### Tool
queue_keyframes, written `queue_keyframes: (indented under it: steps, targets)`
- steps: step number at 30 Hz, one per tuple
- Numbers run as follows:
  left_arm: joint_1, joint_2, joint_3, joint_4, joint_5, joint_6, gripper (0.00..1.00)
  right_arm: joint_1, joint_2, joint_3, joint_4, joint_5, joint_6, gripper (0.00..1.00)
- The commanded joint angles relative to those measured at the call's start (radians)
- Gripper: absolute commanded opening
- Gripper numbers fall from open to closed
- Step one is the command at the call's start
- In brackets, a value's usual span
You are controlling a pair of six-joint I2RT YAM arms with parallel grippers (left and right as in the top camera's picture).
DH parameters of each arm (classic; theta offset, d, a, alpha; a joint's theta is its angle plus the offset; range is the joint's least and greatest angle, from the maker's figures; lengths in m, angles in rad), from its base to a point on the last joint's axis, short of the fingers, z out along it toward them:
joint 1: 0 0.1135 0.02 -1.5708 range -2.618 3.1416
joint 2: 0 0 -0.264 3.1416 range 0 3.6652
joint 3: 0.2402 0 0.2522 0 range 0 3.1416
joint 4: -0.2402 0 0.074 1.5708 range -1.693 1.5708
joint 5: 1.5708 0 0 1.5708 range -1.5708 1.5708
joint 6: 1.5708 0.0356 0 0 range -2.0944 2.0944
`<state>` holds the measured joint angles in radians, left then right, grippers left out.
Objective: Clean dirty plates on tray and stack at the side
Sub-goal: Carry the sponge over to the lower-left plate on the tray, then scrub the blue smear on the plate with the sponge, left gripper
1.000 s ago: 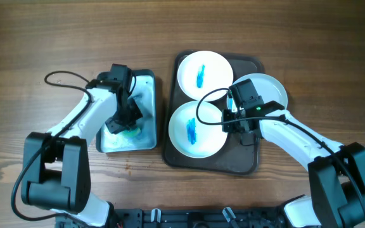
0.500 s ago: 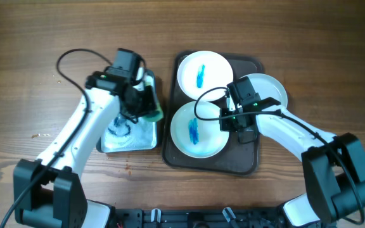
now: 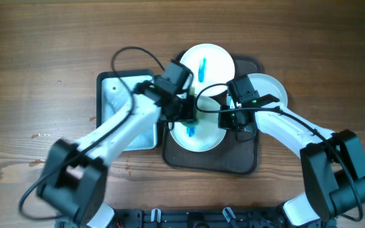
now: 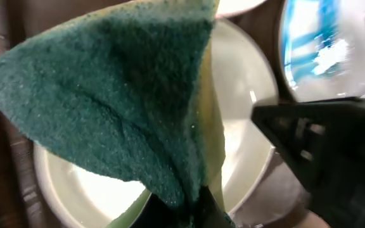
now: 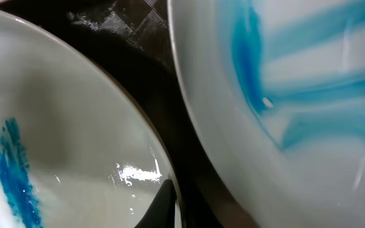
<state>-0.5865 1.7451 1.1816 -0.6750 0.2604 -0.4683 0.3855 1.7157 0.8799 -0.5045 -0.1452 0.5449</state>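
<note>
On the dark brown tray [image 3: 211, 161] lie three white plates. The far plate [image 3: 211, 63] has a blue smear. The near plate [image 3: 201, 138] is also smeared blue. The right plate [image 3: 270, 88] lies at the tray's right edge, partly under my right arm. My left gripper [image 3: 189, 113] is shut on a green sponge [image 4: 125, 107] and hangs over the near plate [image 4: 249, 101]. My right gripper [image 3: 228, 120] is shut on that plate's right rim; one dark finger [image 5: 163, 202] lies on the inside of the near plate [image 5: 62, 126].
A dark-rimmed basin [image 3: 116, 114] with a wet whitish inside stands on the table left of the tray. My two arms meet over the middle of the tray, and black cables loop above both. Bare wooden table surrounds everything.
My left arm has lifted the sponge out of the basin and swung right, over the near plate. My right gripper has closed on that plate's rim.
</note>
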Motion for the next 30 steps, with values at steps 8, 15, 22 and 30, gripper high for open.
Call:
queue_keyframes:
  steps: [8, 15, 22, 30]
  targets:
    - [-0.043, 0.240, 0.012, -0.049, -0.262, -0.012, 0.04, -0.015, 0.082, -0.066, -0.050, 0.181, 0.030, 0.04]
    - [0.024, 0.235, 0.046, -0.179, -0.407, 0.041, 0.04, -0.015, 0.082, -0.066, -0.058, 0.191, 0.031, 0.04]
    - [0.045, 0.236, 0.046, -0.061, -0.165, 0.021, 0.04, -0.015, 0.082, -0.067, -0.058, 0.199, 0.030, 0.04]
    - [-0.023, 0.236, 0.039, 0.216, 0.193, -0.046, 0.04, -0.015, 0.082, -0.067, -0.073, 0.220, 0.031, 0.04]
